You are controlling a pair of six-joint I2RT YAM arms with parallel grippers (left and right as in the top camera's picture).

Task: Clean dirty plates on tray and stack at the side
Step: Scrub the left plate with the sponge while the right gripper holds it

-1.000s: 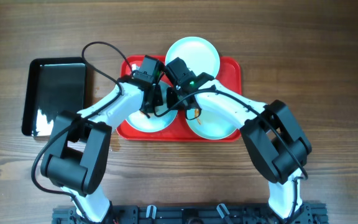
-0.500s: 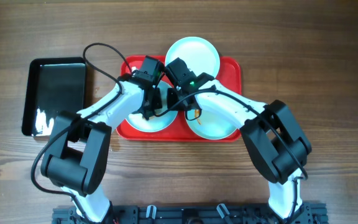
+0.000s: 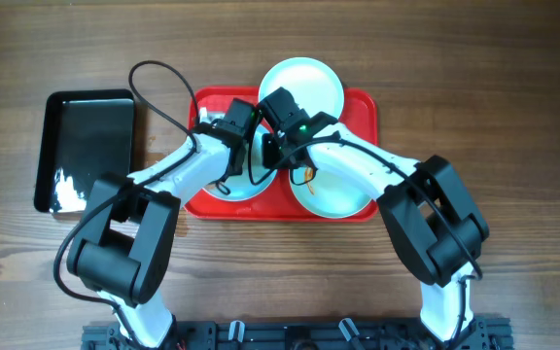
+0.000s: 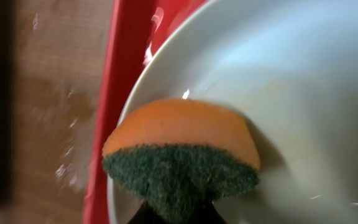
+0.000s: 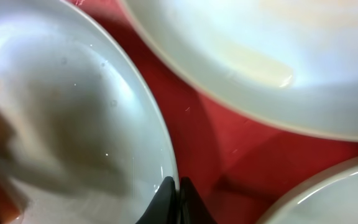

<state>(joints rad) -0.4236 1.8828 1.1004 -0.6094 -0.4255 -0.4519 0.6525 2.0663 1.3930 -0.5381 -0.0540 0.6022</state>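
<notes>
The left claw (image 4: 174,213) is clamped on an orange sponge (image 4: 182,149), whose green scouring side faces the camera. The sponge presses inside the near-left plate (image 4: 303,93), close to its left rim. The right claw (image 5: 176,198) is almost closed, its tips pinching that plate's right rim. All three plates sit on the red tray (image 4: 114,112) in the middle of the wooden table (image 4: 48,93): the far plate (image 3: 309,83) overhangs the tray's far edge and the near-right plate (image 3: 343,194) lies by its near edge. A black tray (image 3: 84,146) lies well to the left.
</notes>
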